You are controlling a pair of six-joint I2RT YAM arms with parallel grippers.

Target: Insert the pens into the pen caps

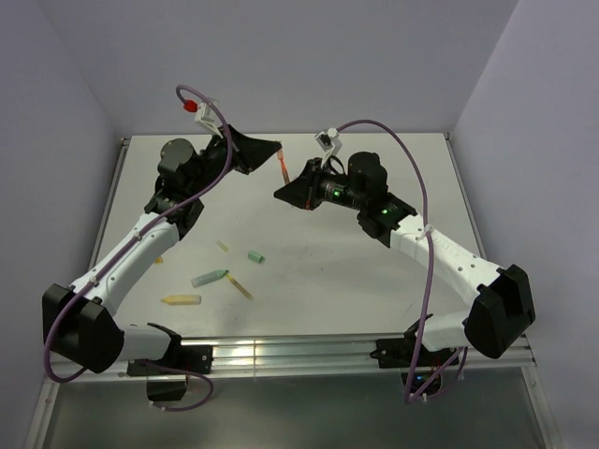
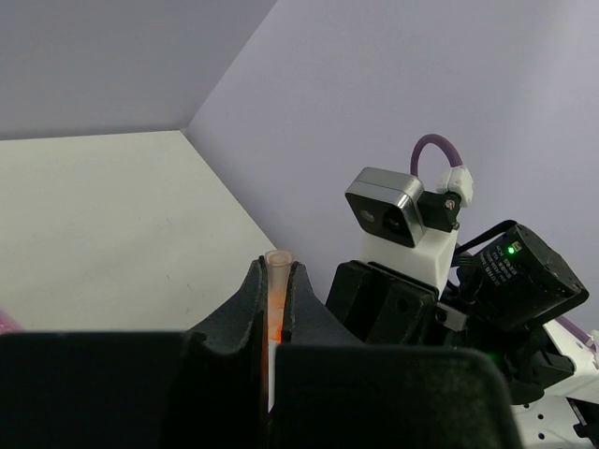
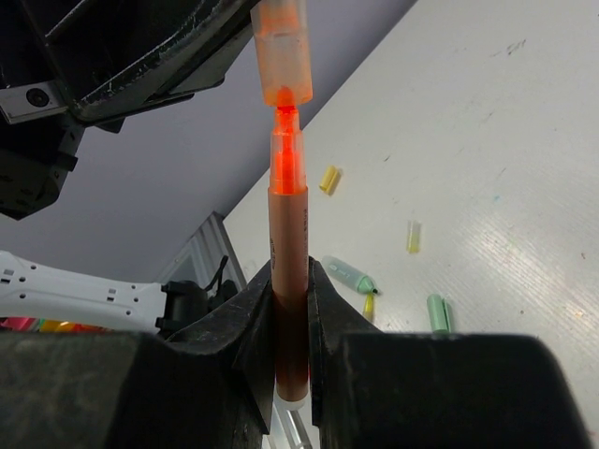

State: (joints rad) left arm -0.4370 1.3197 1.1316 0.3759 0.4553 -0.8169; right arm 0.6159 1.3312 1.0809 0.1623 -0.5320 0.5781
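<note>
My right gripper [image 3: 290, 271] is shut on an orange-red pen [image 3: 288, 224], holding it upright by its lower half. The pen's bright tip sits at the mouth of the orange cap [image 3: 281, 51]. My left gripper [image 2: 275, 267] is shut on that cap [image 2: 276, 290]. In the top view the two grippers, left [image 1: 276, 150] and right [image 1: 285, 192], meet above the far middle of the table with the pen [image 1: 284, 172] between them. A mint green pen [image 1: 211, 278], a yellow pen [image 1: 181, 299] and an olive-yellow pen [image 1: 241, 287] lie on the table. No pink-purple pen shows.
A green cap [image 1: 255, 256] and a yellow cap [image 1: 223, 246] lie loose on the white table [image 1: 374, 281], with a small yellow piece [image 1: 157, 261] by the left arm. Purple walls close the table on three sides. The right wrist camera [image 2: 388, 210] is close to my left gripper.
</note>
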